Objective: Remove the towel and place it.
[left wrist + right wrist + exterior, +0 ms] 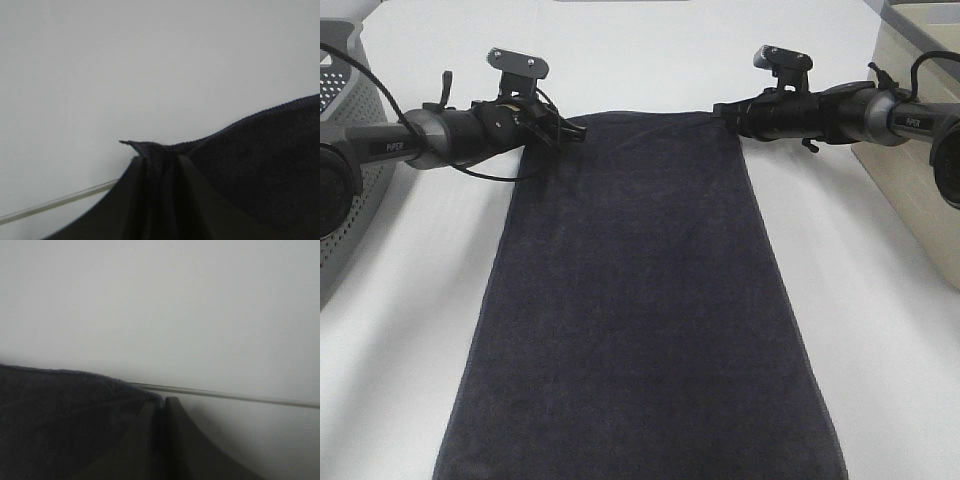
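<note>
Exterior high shows one long dark navy terry towel (640, 310) flat along the white table (410, 380), reaching its near edge. Two grippers, left (570, 131) and right (723, 113), each pinch a far corner. One grey perforated basket (345, 170) stands at the left edge.

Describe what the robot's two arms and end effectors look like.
Both arms are grey tubes with black joints. The left arm bears small white "PIPER" lettering and trails a loose black cable; the right arm has a black cable looping over its wrist. Each black end effector, left and right, has a small dark camera bracket above it.
</note>
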Controlling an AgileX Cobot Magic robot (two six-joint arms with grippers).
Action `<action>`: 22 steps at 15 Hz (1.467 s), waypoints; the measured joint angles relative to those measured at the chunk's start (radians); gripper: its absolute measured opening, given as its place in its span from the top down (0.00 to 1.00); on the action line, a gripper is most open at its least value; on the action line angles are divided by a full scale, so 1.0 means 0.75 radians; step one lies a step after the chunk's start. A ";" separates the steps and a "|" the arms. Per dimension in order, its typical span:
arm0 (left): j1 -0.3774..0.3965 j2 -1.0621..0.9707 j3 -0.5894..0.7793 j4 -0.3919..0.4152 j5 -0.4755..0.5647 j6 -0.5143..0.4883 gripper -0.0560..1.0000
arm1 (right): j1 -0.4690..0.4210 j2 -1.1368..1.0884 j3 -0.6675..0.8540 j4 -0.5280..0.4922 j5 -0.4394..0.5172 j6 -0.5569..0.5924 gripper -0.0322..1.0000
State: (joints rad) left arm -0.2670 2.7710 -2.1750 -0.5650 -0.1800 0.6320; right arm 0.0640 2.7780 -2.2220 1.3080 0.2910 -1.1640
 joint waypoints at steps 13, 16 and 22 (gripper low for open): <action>0.085 0.007 0.000 0.047 -0.025 0.001 0.43 | 0.000 -0.168 0.000 -0.104 0.215 0.044 0.32; 0.097 0.001 0.000 0.052 -0.023 0.001 0.43 | 0.000 -0.209 0.000 -0.197 0.260 0.100 0.32; 0.097 -0.137 0.000 0.060 0.037 0.001 0.43 | 0.000 -0.293 0.000 -0.335 0.337 0.213 0.31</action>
State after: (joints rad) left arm -0.1940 2.6680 -2.1750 -0.5200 -0.1520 0.6330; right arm 0.0640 2.5580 -2.2220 1.0570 0.5440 -1.0040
